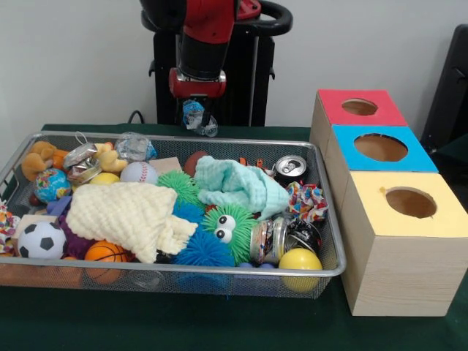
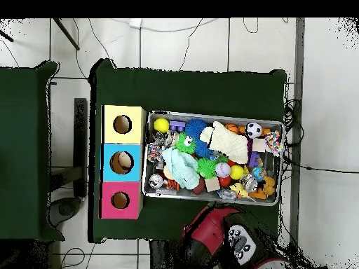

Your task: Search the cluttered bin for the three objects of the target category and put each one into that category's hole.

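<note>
The gripper, raised behind the wire-mesh bin, clenches a crinkled blue-and-clear wrapper-like item, which I judge should be carried level and centred over its box hole before letting go.

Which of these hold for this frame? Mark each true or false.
1. The pincer holds a crumpled shiny thing above the basket's far rim. True.
2. The yellow-topped box stands farthest from the camera in the front view. False: it stands nearest; the red-topped box is farthest.
3. A soccer ball lies in the basket. True.
4. The cream cloth hangs over the basket's rim. False: it lies inside, on the toys.
5. Each box top has a round hole. True.
</note>
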